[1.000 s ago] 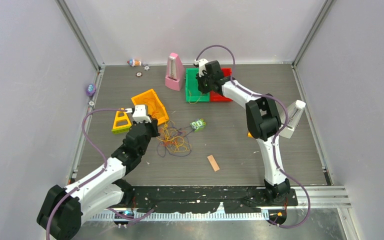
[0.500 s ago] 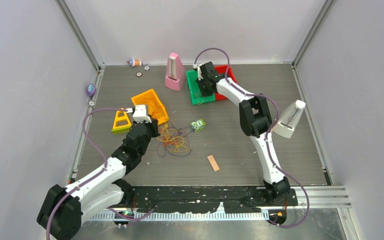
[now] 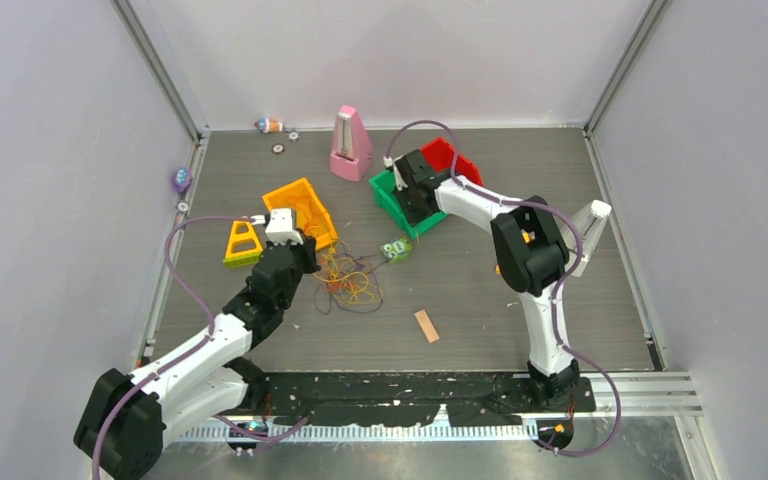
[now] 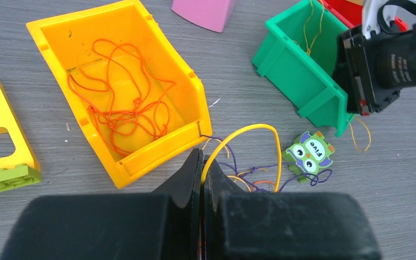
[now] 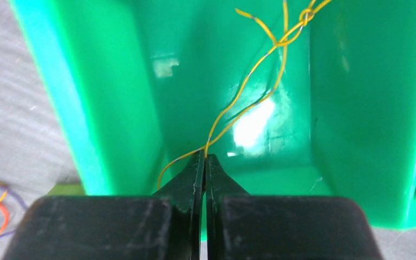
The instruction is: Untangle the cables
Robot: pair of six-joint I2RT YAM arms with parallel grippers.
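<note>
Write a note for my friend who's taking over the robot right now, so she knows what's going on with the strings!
Left tool: shut on a yellow cable loop that rises from the tangle beside the orange bin.
Right tool: shut on a thin yellow cable inside the green bin.
Done: one orange cable lies by itself in the orange bin.
To do: orange, yellow and purple cables are knotted together on the table near the owl tile; they need pulling apart.
</note>
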